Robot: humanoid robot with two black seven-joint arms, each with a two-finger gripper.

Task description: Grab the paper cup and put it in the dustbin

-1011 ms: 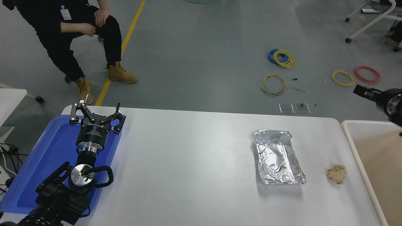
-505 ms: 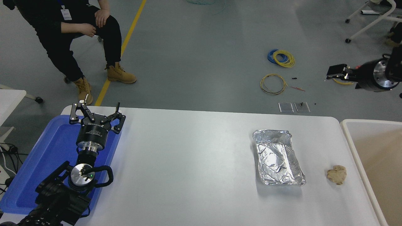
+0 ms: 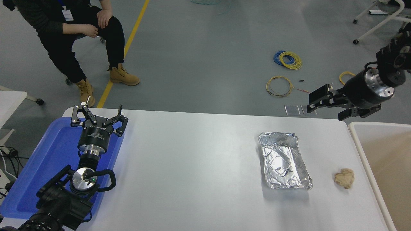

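White table [image 3: 199, 166] seen from the robot's side. The right gripper [image 3: 316, 102] hangs above the table's far right edge, pointing left, fingers apart and holding nothing. The dustbin [image 3: 356, 141] stands just beyond the table's right end, its beige inside partly in view (the paper cup cannot be seen anywhere in this view). On the table's right part lie a silver foil tray [image 3: 284, 160] and, between it and the dustbin, a crumpled tan paper ball [image 3: 344, 178], apart from both. The left gripper [image 3: 98, 117] is parked over a blue tray [image 3: 48, 160] at the near left, fingers spread. A seated person [image 3: 74, 38] occupies the far left; wire coils [image 3: 287, 59] lie on the floor.
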